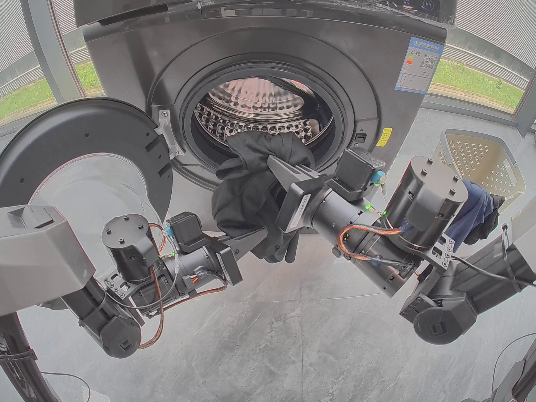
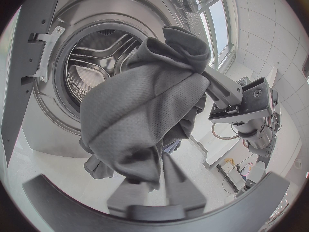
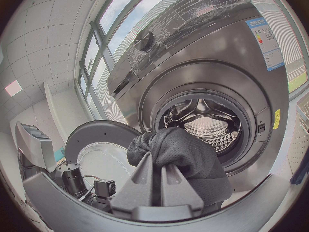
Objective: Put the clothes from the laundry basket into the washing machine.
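Two grippers share one load: a dark garment (image 1: 251,191), held in front of the washing machine (image 1: 128,62) port. Its top fold is at the lip of the drum (image 1: 262,101); the rest hangs below, outside the rim.

1. Status.
- right gripper (image 1: 274,164): jaws nearly closed, pinching the garment's upper bunch at the port's lower edge.
- left gripper (image 1: 261,237): lower and nearer the robot, jaws closed on the bottom folds. Cloth drapes over them, so the exact bite is partly hidden.
- door (image 1: 72,140): swung open to the left, off the port.
- laundry basket (image 1: 486,160): on the floor to the right, w/ a blue garment (image 1: 474,213) draped over its near rim.

2. Step in hand (est.): handover to the left gripper. The dark garment is out of the basket but not yet inside the drum.

3. Next move, req'd:
- Open the right gripper's jaws, leaving the garment with the left gripper.
- The left gripper should then lift the whole garment up and in. Otherwise the tail may drape over the rim and snag when the door shuts.
- At least one item is left at the basket, so the task is approx. partway done.
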